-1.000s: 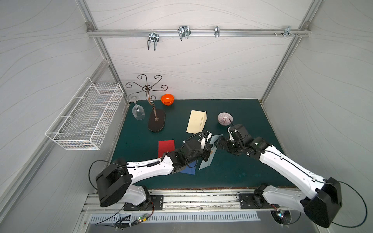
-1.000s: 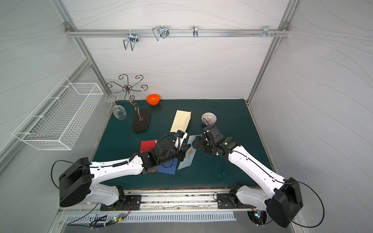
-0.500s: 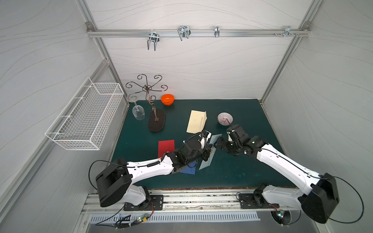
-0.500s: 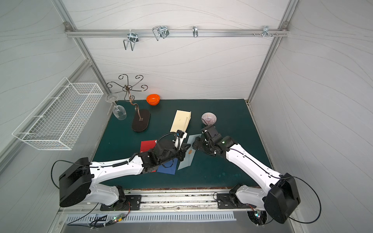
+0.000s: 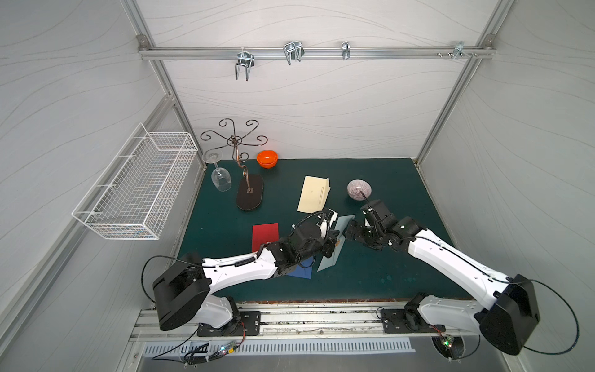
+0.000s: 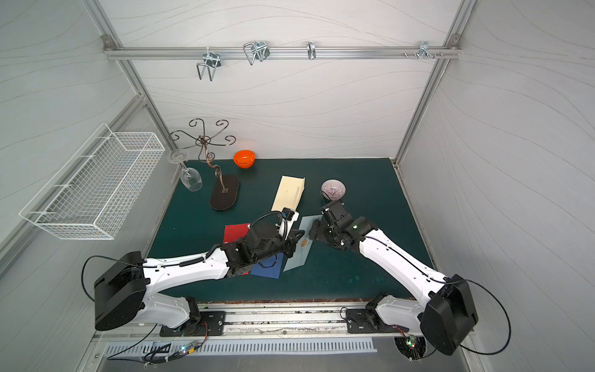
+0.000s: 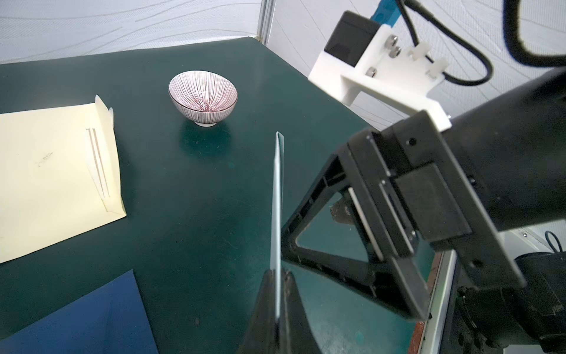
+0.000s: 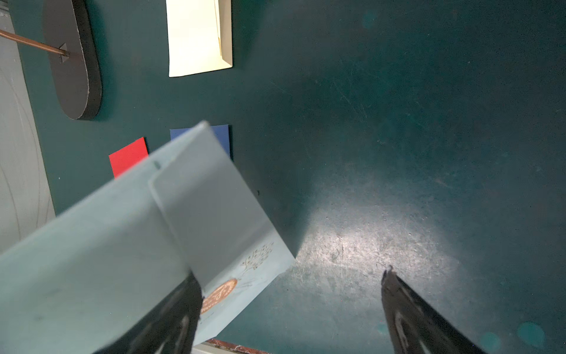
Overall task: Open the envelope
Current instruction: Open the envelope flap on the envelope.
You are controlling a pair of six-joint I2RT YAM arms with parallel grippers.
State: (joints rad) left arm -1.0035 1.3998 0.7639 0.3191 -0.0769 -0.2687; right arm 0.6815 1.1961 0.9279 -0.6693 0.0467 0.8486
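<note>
Envelope, pale blue (image 5: 331,257), one: mid-mat, pinched edge-on between the closed fingers of the left gripper (image 7: 278,274). Right gripper (image 8: 291,275), one: jaws spread wide, holding nothing, one finger in front of the envelope. Cream envelope (image 5: 314,195), red card (image 5: 264,236), dark blue card (image 5: 301,272): one each. Bowls, two: striped bowl (image 5: 359,189), orange bowl (image 5: 267,158). Green mat (image 5: 386,257) lies bare to the right. The right wrist view shows the flap's brown seal (image 8: 219,294).

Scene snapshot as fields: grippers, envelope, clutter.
left gripper: shut on light blue envelope, held on edge
right gripper: open, at the envelope's flap
flap: seems partly lifted
mat: cream envelope, striped bowl, red card, dark blue card
</note>
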